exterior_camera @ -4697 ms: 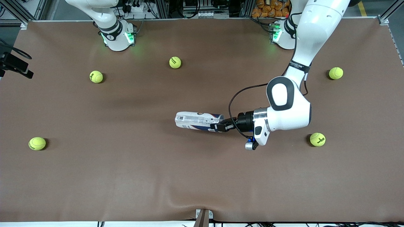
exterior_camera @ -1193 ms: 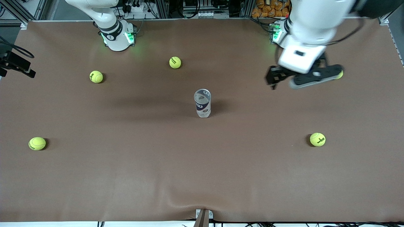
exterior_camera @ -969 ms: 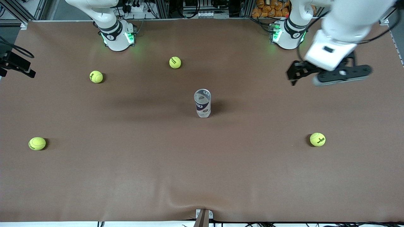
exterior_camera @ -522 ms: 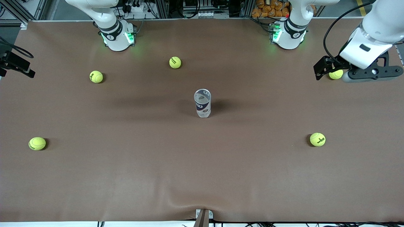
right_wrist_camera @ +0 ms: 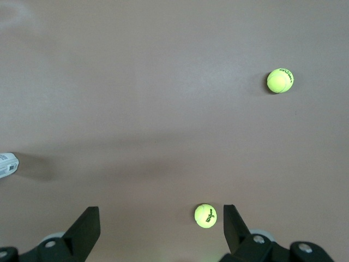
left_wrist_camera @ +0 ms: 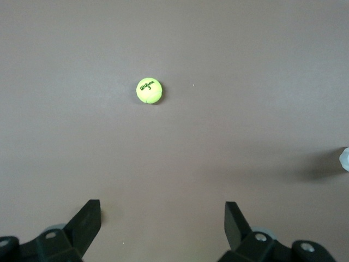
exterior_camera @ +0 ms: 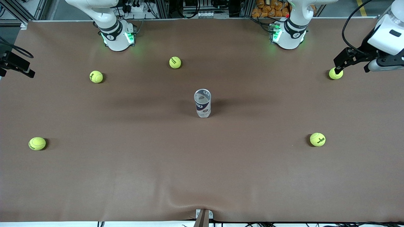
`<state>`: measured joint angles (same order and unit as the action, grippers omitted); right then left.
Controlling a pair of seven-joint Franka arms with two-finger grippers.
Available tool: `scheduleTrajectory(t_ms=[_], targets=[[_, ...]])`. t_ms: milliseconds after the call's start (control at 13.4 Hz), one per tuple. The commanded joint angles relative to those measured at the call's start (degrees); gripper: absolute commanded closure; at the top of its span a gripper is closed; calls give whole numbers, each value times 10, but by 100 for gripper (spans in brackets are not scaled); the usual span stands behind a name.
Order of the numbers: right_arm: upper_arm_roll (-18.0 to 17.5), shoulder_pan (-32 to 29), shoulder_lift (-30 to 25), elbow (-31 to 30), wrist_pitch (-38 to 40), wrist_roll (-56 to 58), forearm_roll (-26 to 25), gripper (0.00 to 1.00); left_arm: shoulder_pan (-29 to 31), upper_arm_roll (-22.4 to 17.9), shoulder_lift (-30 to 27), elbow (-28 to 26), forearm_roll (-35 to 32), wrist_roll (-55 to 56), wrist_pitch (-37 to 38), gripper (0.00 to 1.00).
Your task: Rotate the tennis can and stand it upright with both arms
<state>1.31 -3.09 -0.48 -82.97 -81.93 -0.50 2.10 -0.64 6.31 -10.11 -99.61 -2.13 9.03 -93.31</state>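
Note:
The tennis can (exterior_camera: 202, 103) stands upright in the middle of the table with its open silvery rim up, and nothing touches it. My left gripper (exterior_camera: 341, 61) is open and empty, up in the air over a tennis ball (exterior_camera: 335, 73) at the left arm's end of the table. In the left wrist view its fingers (left_wrist_camera: 87, 218) stand wide apart over bare table, with the can's edge (left_wrist_camera: 344, 158) at the picture's border. My right gripper (right_wrist_camera: 161, 215) is open and empty, high over the table; it is at the left edge of the front view. The can's edge (right_wrist_camera: 8, 164) shows there too.
Several tennis balls lie around the brown mat: (exterior_camera: 175, 62), (exterior_camera: 96, 76), (exterior_camera: 37, 143), (exterior_camera: 317, 139). One ball (left_wrist_camera: 148, 90) shows in the left wrist view, two (right_wrist_camera: 205, 215) (right_wrist_camera: 280, 81) in the right wrist view. The arm bases (exterior_camera: 116, 34) (exterior_camera: 288, 33) stand at the table's edge farthest from the front camera.
The can lay on its side in my left gripper; now it stands upright and free. My left gripper has swung away, open, toward the left arm's end of the table.

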Motion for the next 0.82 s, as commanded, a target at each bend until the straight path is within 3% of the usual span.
scheduleTrajectory(t_ms=[0, 746], targets=[[-1, 0, -4, 4, 7, -4, 5, 0, 13, 3, 20, 42, 14, -9, 32, 0], [2, -2, -6, 4, 36, -3, -5, 0, 13, 0, 33, 68, 23, -9, 65, 0]])
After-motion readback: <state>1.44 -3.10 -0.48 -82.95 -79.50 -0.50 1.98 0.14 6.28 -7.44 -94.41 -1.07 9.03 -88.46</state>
